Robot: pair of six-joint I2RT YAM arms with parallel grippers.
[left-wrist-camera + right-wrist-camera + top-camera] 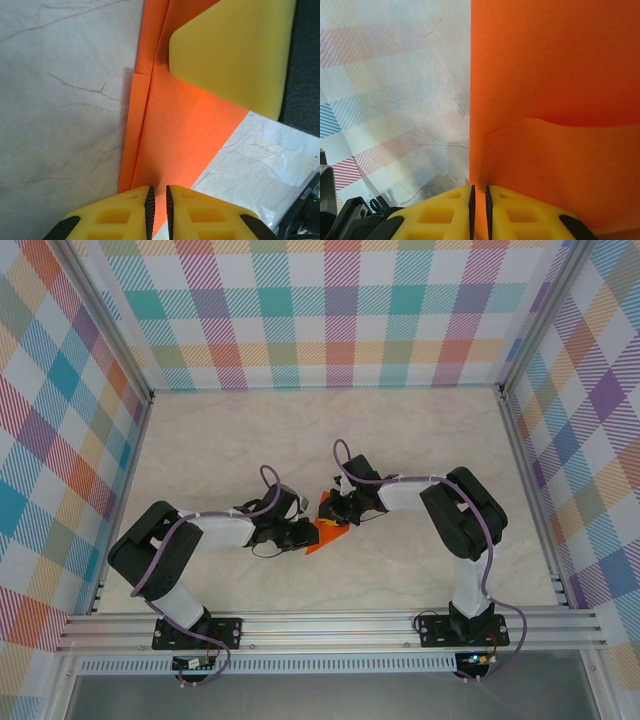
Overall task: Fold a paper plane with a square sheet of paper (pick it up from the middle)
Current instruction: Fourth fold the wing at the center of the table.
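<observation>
The folded bright orange sheet of paper point(325, 532) sits near the middle of the pale marbled tabletop point(400, 440), between the two arm tips. The yellow-fingered left gripper point(303, 535) reaches, slightly open, to its edge from the left. The yellow-fingered right gripper point(336, 510) reaches, slightly open, to it from the right, slightly farther back. Seen from the left wrist, a layered fold runs along the paper's left side.

Ahead of the left gripper point(158, 195) the thin bright orange creased paper sheet point(175, 130) runs off the top edge; ahead of the right gripper point(478, 195) it overflows top and right. Overhead, both cover most of it; I can't tell its outline.
</observation>
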